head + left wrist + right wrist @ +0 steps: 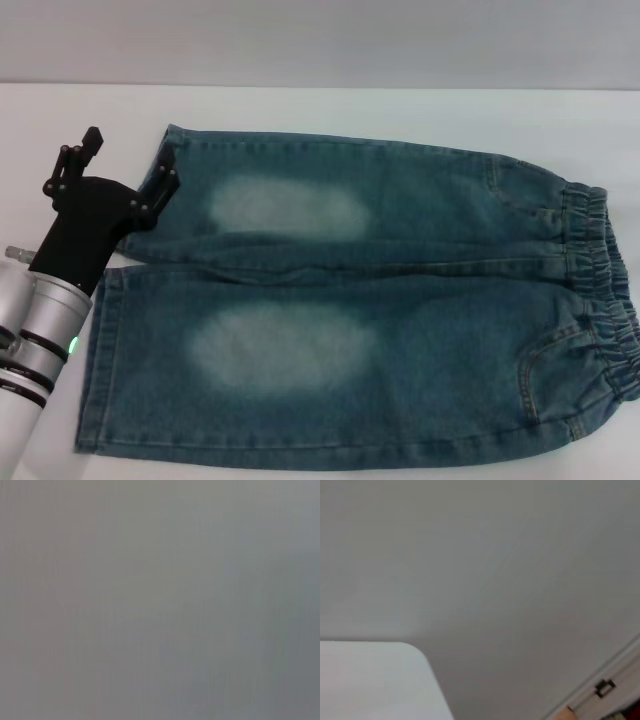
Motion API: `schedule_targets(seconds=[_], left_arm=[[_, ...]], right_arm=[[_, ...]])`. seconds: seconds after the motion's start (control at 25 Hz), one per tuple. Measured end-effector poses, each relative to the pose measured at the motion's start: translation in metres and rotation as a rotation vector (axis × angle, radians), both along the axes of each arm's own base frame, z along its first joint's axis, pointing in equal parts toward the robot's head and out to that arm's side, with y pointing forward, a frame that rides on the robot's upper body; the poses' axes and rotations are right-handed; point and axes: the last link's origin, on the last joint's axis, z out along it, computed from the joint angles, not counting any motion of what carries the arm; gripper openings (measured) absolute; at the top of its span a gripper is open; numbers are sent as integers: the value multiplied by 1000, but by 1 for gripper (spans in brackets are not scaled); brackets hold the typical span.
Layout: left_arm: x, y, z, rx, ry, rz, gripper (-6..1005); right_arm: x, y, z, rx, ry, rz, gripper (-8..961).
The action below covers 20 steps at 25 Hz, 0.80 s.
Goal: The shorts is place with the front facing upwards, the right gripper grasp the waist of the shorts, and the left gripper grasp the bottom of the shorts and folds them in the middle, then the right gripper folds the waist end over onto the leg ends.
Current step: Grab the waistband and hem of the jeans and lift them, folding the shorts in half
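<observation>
I have the left gripper (130, 160), a black two-fingered claw on a silver-white arm, at the far leg's hem with its fingers spread apart and nothing held. One finger overlaps the hem edge; I cannot tell whether it touches. The long blue-green denim shorts (400, 300) lie flat, front up, on the white table (320, 110), the gathered waist (600, 290) on my right. Denim is soft yet fairly heavy. I judge the stitched bottom of the shorts (95, 350) the firmest hold. The right gripper is out of view.
</observation>
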Motion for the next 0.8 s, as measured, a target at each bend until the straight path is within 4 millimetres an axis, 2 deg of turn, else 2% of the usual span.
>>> schedule_targets(seconds=[0.2, 0.36, 0.48, 0.6, 0.64, 0.68, 0.8], left_arm=[[0, 0, -1, -5, 0, 3, 844], [0, 0, -3, -16, 4, 2, 845], [1, -1, -4, -20, 5, 1, 845], [0, -2, -4, -21, 5, 4, 846], [-1, -2, -4, -21, 5, 6, 846], [-1, -2, -4, -21, 5, 6, 845], [-1, -3, -4, -21, 6, 7, 844]], right_arm=[[0, -1, 6, 140, 47, 87, 841], [-3, -3, 13, 263, 178, 222, 841], [-7, -5, 10, 289, 278, 297, 841], [-7, -3, 2, 280, 431, 367, 841], [-6, -3, -4, 275, 592, 442, 841], [-6, -3, -4, 275, 592, 442, 840], [-4, -5, -5, 296, 743, 530, 840]])
